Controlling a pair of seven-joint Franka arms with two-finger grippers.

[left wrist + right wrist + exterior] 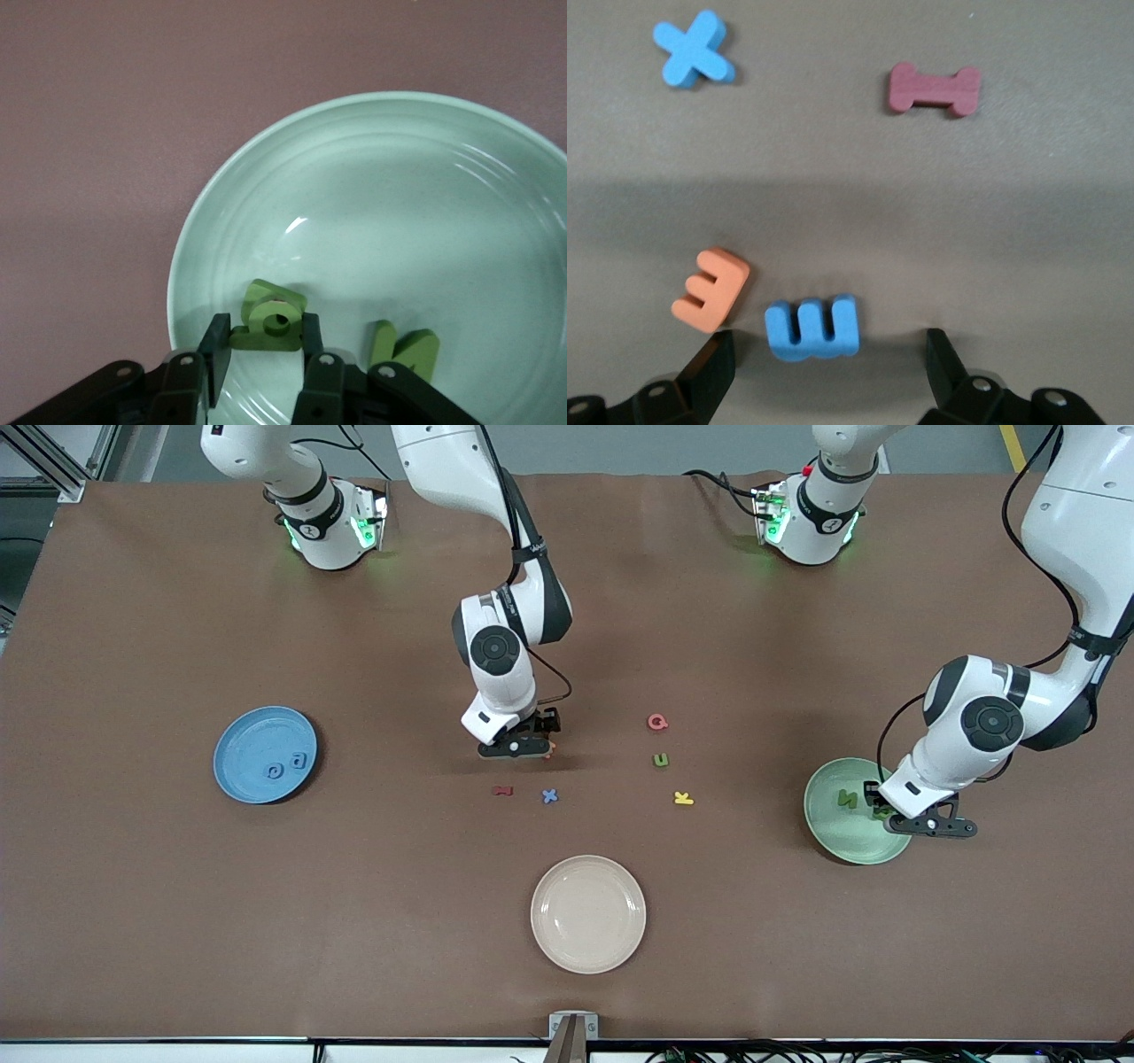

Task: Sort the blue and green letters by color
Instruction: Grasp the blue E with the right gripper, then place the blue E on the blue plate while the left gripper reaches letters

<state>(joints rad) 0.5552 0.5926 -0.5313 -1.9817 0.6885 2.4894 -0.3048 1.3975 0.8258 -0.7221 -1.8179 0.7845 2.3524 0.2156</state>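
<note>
Jaws of the right gripper (828,359) stand wide apart and hold nothing, low over the middle of the tabletop (133,921); the blue letter E (812,328) lies flat between them, its long axis running across the gap from one finger toward the other, so closing should catch it end to end. The orange letter E (711,289) sits just beside it, close to one finger, and I judge it could get nudged. A blue X (550,796) and a dark red I (502,790) lie nearer the front camera. The left gripper (261,341) has its jaws pinched on a green letter (270,317) inside the green plate (828,837), touching or just above the bottom, beside a green N (403,347). The blue plate (239,779) holds two blue letters (288,765). A green U (661,759), a pinkish Q (656,722) and a yellow K (683,798) lie loose between the arms; the cream plate (588,914) carries nothing. No brand writing is readable
</note>
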